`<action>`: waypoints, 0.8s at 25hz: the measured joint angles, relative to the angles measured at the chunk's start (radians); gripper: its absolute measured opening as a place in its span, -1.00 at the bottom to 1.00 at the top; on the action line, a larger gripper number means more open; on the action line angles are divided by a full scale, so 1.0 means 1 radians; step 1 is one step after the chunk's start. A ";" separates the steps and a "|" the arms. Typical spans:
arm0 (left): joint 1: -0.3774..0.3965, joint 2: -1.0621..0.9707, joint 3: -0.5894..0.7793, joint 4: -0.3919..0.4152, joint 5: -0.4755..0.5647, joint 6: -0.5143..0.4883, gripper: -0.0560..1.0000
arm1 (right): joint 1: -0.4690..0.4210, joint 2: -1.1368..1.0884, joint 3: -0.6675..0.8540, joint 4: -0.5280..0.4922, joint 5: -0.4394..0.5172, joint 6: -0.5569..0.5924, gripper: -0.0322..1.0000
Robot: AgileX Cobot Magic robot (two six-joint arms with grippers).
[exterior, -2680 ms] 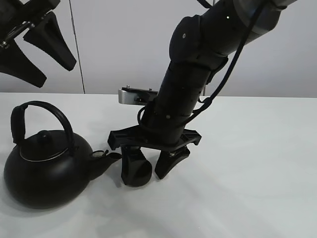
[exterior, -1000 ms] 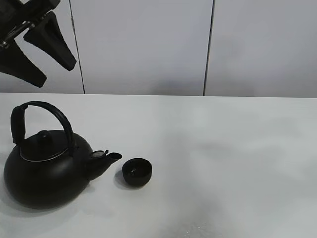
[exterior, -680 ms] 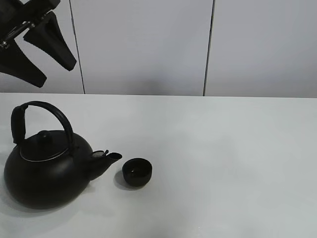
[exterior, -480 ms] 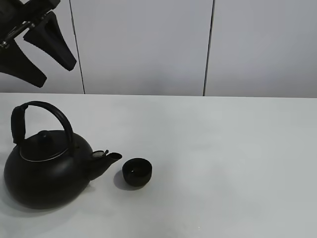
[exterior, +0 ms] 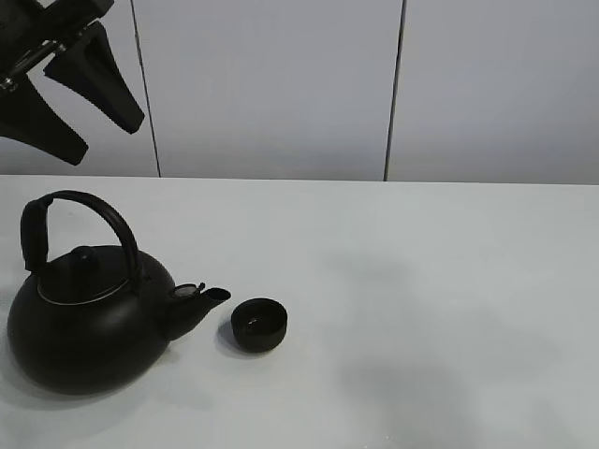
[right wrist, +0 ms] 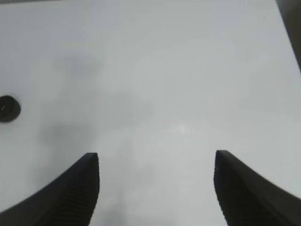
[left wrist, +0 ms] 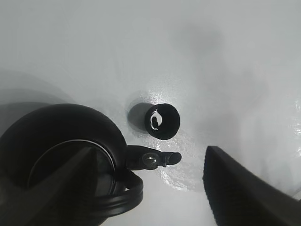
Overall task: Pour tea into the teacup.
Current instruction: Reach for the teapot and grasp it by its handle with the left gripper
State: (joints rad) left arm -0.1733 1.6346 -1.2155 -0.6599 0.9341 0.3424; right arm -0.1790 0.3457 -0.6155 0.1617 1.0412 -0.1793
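The small matte black teacup (exterior: 259, 324) stands on the white table (exterior: 449, 281), just right of the spout (exterior: 208, 297) of the big black kettle (exterior: 89, 323). My left gripper (exterior: 105, 138) hangs open and empty high above the kettle at the upper left. In the left wrist view the teacup (left wrist: 162, 120) and the kettle (left wrist: 61, 160) lie far below the open left gripper (left wrist: 149, 150). My right gripper (right wrist: 156, 154) is open and empty, high over bare table. It is out of the exterior view, and the teacup (right wrist: 8, 108) shows far off at the edge of the right wrist view.
The kettle's arched handle (exterior: 84, 210) stands upright over its lid. A grey panelled wall (exterior: 281, 84) runs behind the table's far edge. A dark strip beyond the table edge (right wrist: 294, 28) shows in the right wrist view.
The right arm, which stood with its fingers around the teacup 2.7 s ago, has left the exterior view. The teacup, the kettle and the left gripper have not moved.
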 joint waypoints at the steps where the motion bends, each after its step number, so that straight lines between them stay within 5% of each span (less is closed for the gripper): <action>1: 0.000 0.000 0.000 0.000 0.000 0.000 0.00 | 0.018 0.000 0.018 -0.007 -0.001 0.003 -0.02; 20: 0.000 0.000 0.000 0.000 0.000 0.000 0.00 | 0.079 -0.225 0.129 -0.072 0.012 0.073 -0.02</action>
State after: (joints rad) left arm -0.1733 1.6346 -1.2155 -0.6599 0.9341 0.3424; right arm -0.1003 0.1207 -0.4869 0.0896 1.0535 -0.1060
